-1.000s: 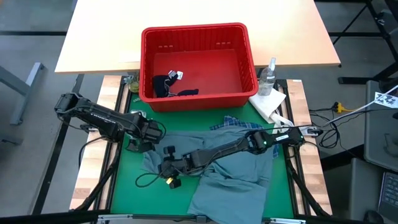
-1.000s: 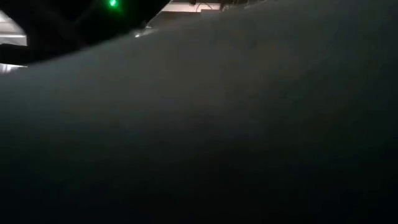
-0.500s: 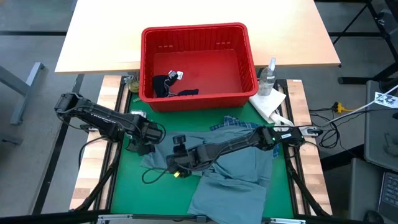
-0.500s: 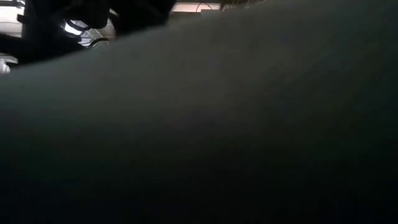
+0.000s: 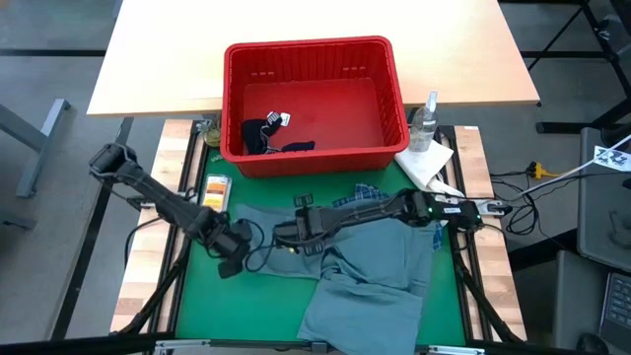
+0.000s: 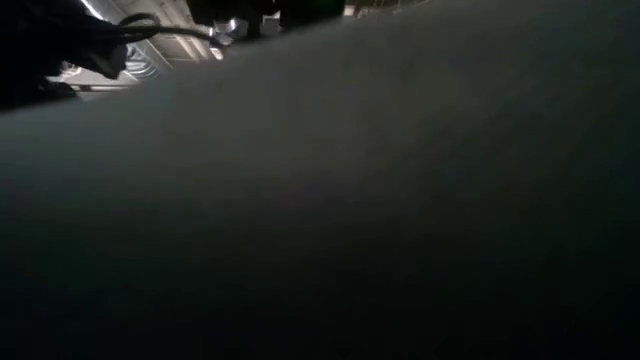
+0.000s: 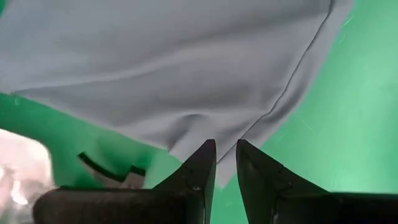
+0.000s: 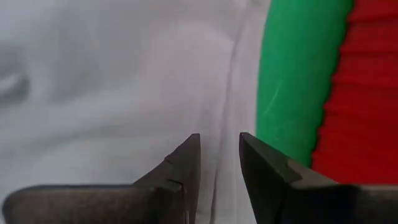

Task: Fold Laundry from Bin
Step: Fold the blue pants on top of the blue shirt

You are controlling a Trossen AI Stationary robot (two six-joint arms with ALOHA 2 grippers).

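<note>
From the high view the big worry is the large grey-blue soft garment (image 5: pixel 370 271) bunching up; it's spread rumpled on the green mat of the table (image 5: pixel 197 296) in front of the rectangular red plastic bin (image 5: pixel 314 104), partly over a blue-white plaid shirt (image 5: pixel 357 197), and if either arm drags on one layer it could haul the plaid along too; the left gripper (image 5: pixel 231 258) sits at the cloth's near-left edge, the right gripper (image 5: pixel 301 229) reaches across over its upper middle; a dark navy garment (image 5: pixel 266 135) lies in the bin, so the job is far from done; the low view is basically blocked by dark fabric right against the lens, nothing useful there, which itself hints cloth could slide off the front edge; left wrist view: the left gripper (image 7: pixel 225 163) has its fingers just a narrow slit apart, at the hem corner of the grey-blue cloth, and I can't tell whether any fabric is pinched, so a lift might come up empty; right wrist view: the right gripper (image 8: pixel 219 163) is partly open with a modest gap, hovering over the cloth near its seam, holding nothing as far as I can see, red bin wall (image 8: pixel 367 87) close beside.
</note>
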